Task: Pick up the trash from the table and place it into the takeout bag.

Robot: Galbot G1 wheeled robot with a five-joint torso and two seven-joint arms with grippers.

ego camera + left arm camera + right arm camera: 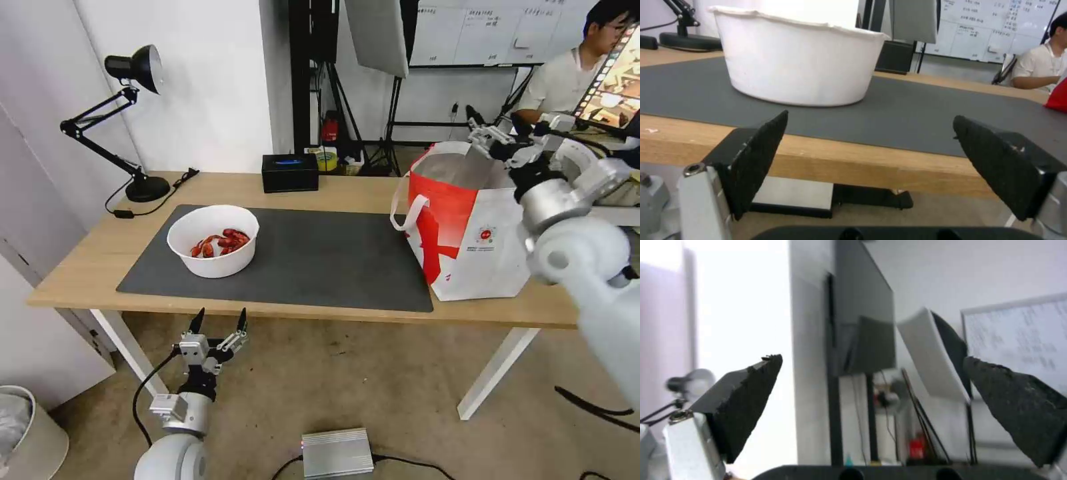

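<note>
Sitting on a dark grey rectangular mat [293,257] atop the long light-wood counter [87,257] is a white round bowl of red crayfish [213,240], well apart from the large white-and-red takeout bag [467,233] at the far right. In front of the counter's near edge, the left gripper [219,321] points level at the bowl, fingers wide and empty. Above the bag's mouth, the right gripper [871,390] hangs with fingers wide, holding nothing. The bowl seems next; the left arm must rise and reach over the edge.

bowl [213,241] on mat [320,257] | left gripper [219,322] in front of table [80,267] edge, fingers apart
</note>
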